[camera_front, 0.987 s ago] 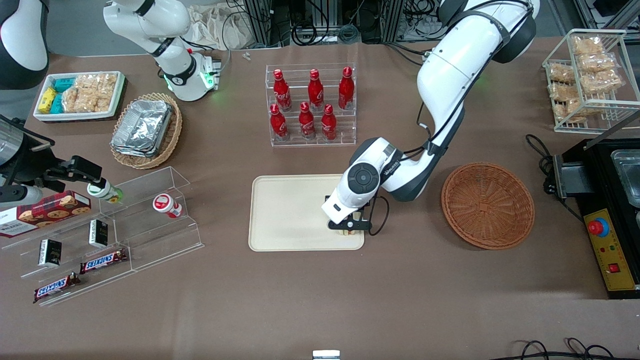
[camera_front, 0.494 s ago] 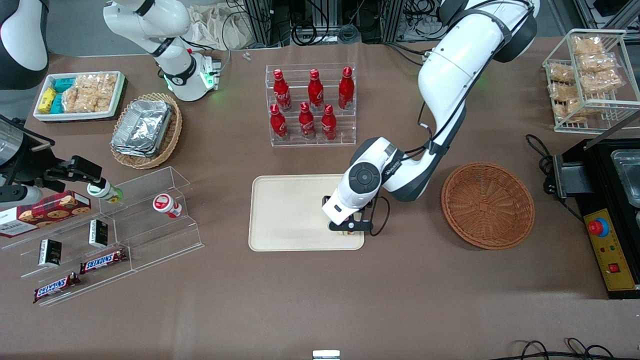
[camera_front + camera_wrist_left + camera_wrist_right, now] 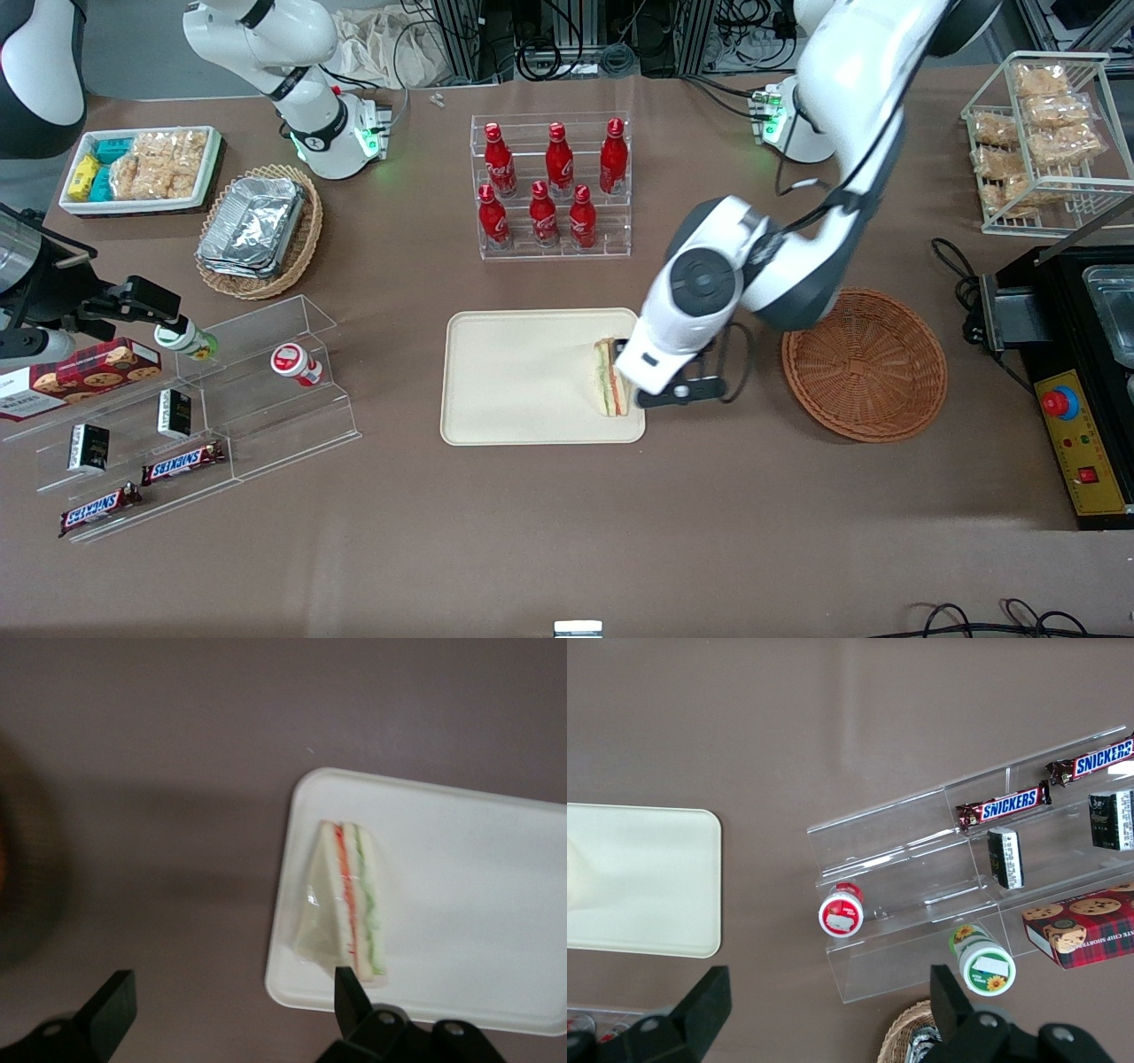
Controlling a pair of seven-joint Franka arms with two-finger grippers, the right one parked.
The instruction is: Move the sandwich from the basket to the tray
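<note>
The sandwich (image 3: 609,379) lies on the tray (image 3: 514,377), at the edge nearest the basket (image 3: 864,363), which sits empty toward the working arm's end of the table. The gripper (image 3: 232,1003) hangs above it with fingers spread wide, holding nothing. The wedge looks light and soft — likely to squash or shed its layers, so any grip belongs across the flat bread faces. The wrist view shows a clear film wrap; the front view has the arm hiding part of the sandwich.
</note>
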